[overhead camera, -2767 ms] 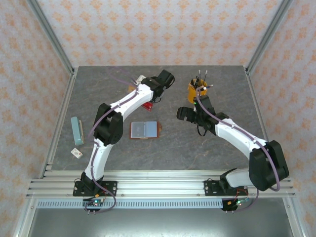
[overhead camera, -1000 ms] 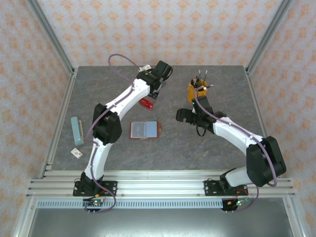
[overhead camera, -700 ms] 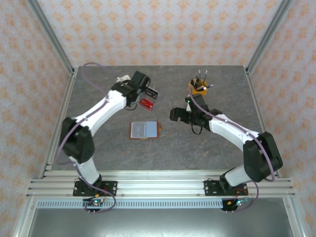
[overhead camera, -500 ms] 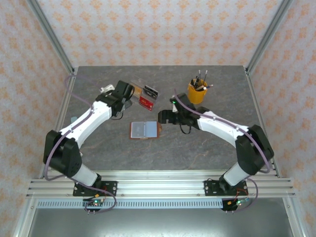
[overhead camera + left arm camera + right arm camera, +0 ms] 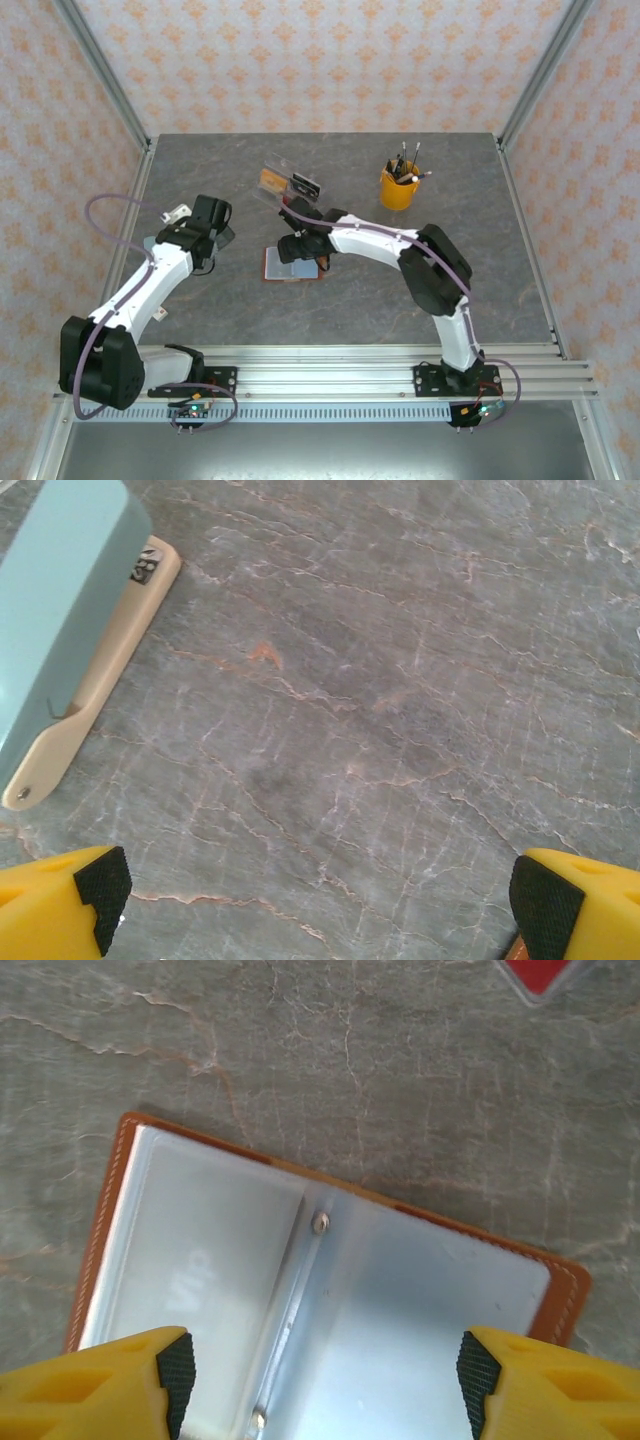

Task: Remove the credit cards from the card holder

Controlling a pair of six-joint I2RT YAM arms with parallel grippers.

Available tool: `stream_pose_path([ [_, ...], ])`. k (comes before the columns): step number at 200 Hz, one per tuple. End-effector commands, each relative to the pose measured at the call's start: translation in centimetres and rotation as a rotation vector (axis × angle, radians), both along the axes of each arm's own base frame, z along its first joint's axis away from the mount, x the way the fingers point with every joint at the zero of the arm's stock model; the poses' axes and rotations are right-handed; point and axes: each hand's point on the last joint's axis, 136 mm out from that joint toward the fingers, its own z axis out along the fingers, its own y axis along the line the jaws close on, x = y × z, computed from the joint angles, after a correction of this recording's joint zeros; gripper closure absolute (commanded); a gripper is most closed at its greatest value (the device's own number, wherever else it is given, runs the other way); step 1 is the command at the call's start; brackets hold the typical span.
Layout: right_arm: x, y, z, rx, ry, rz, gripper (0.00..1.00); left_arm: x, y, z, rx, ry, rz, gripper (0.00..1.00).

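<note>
The card holder (image 5: 296,264) lies open mid-table, reddish-brown outside. Its pale blue-grey pockets (image 5: 330,1300) and riveted spine show in the right wrist view. My right gripper (image 5: 301,244) hovers just over it, open, one finger (image 5: 178,1365) over each half and nothing between them (image 5: 325,1375). A black credit card (image 5: 305,185) rests behind it by a clear stand (image 5: 277,172). The corner of a red card (image 5: 540,972) lies on the table just beyond the holder. My left gripper (image 5: 218,232) is open over bare table (image 5: 320,900), far left of the holder.
A blue-grey stapler-like block on a beige base (image 5: 60,620) lies close to my left gripper. A yellow cup of pens (image 5: 397,187) stands at the back right. Metal frame posts edge the grey stone table (image 5: 420,290).
My left arm swung from the back of the table down to the left and its jaws opened wide. My right arm swept left until it came over the open card holder, jaws narrowing somewhat.
</note>
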Motion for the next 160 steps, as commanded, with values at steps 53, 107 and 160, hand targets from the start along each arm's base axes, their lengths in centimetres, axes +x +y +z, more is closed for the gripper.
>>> stream_pose_path([
  [53,0.2,-1.0,-2.6,-0.237,0.002,0.034,0.36,-0.9,-0.6,-0.6,-0.038,0.016,-0.077,0.0],
  [107,0.2,-2.3,-3.7,-0.305,-0.002,0.039,0.42,0.5,-5.4,-2.9,-0.23,0.062,-0.28,0.07],
  [160,0.2,-2.2,-3.4,-0.253,0.009,0.041,0.52,1.1,-10.5,-4.6,-0.465,0.043,-0.445,0.42],
])
